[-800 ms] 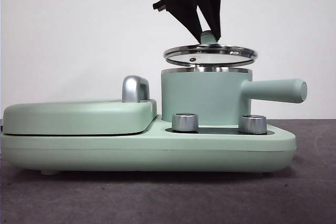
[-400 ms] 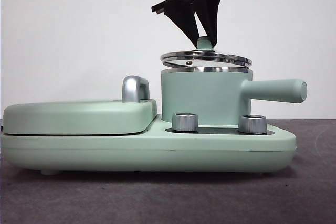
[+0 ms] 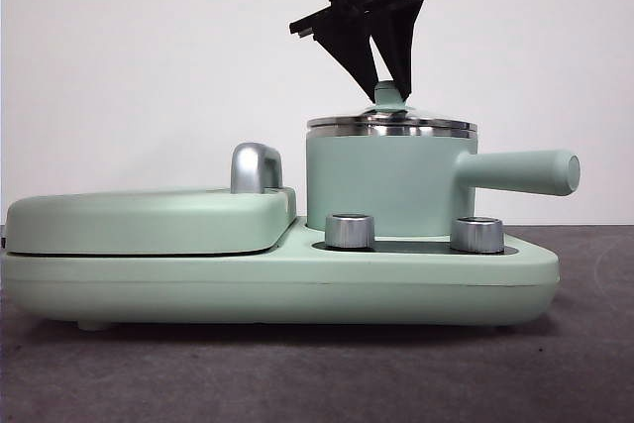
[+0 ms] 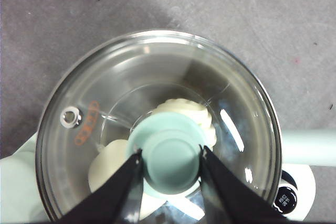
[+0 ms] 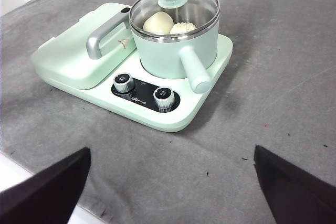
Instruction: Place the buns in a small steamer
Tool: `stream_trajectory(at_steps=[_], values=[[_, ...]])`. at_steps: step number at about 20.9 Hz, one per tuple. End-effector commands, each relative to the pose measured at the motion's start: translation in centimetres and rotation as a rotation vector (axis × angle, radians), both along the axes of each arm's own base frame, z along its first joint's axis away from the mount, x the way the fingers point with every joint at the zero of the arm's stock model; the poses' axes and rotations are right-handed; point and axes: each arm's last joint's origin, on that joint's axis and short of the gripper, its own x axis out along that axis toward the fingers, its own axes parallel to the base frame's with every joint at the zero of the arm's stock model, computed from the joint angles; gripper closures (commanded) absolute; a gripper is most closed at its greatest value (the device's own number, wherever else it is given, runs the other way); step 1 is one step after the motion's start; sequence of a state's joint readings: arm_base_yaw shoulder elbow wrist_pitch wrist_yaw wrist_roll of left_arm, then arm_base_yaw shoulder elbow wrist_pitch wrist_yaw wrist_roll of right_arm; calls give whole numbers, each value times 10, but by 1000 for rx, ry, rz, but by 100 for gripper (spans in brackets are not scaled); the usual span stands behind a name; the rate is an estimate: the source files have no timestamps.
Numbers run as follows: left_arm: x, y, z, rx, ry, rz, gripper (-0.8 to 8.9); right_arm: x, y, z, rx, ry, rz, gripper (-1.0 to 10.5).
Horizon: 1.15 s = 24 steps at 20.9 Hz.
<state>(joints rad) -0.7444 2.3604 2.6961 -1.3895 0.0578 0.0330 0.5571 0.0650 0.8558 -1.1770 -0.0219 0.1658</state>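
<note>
Pinched on the green knob point(image 4: 170, 158) by the left gripper point(image 4: 169, 157), the glass lid point(image 4: 157, 124) is seated on the small steamer point(image 3: 381, 185), with the 2 buns point(image 5: 168, 24) inside. If the jaws are lifted before being spread, the lid could be dragged askew. Well back, the right gripper point(image 5: 168, 192) is held spread.

Buns point(image 5: 169, 24): side by side inside small steamer point(image 5: 176, 51).
Lid point(image 4: 157, 124): seated on steamer rim.
Steamer: on cooker base point(image 3: 297, 284), right of griddle lid point(image 3: 149, 220).
Base: on tabletop point(image 5: 273, 103).
</note>
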Motion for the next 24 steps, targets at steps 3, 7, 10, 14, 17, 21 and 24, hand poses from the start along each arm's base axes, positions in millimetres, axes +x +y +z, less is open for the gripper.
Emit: stream_trajectory(at_steps=[3,7,10,14,17,21,24], values=[[2,-8,-9,7,10,-16,798,-1,-1,2,18,-7,-1,451],[1,-7,-10,14,22,-11,762,-1,-1,2,18,-7,-1,451],[2,-8,-9,-2,20,7,419,-1,-1,2,18,-7,-1,452],[-7,1,9,-19,14,23,312,-1,-1,2,18,-8,-1,451],[-24,17,42,-70,-8,58,312,-1,-1,2,18,-8,0,451],[-56,46,94,-160,-72,79,312,0,0,3,29,-18,10,451],[-91,71,135,-241,-143,65,312,0,1,7,56,-45,44,451]])
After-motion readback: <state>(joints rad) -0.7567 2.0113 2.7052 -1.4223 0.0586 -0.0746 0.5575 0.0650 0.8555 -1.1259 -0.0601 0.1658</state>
